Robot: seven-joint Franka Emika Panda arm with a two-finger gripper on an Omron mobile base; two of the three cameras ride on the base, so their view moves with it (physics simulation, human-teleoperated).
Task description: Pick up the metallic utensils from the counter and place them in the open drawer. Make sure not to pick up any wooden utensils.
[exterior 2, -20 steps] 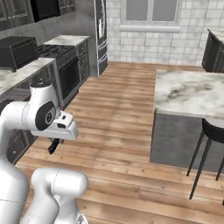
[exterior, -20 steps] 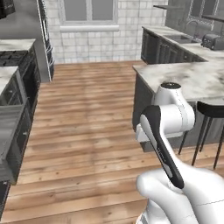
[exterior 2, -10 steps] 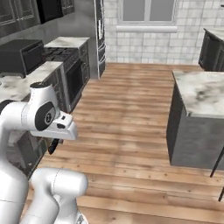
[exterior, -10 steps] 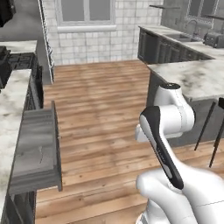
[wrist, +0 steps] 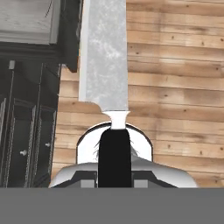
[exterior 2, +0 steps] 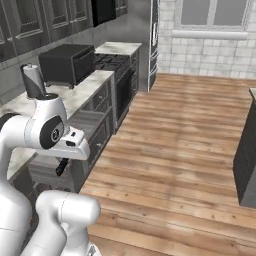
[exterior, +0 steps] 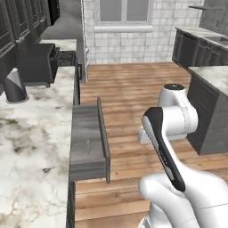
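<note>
Veined marble counter (exterior: 31,147) — flat-bottomed (grey) open drawer (exterior: 87,142).

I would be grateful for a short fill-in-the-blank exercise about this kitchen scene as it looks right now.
1. The drawer under the marble counter stands ___.
2. The floor is laid with ___ planks.
3. The boxy appliance on the counter is ___ in colour.
Missing words: open; wooden; black.
</note>
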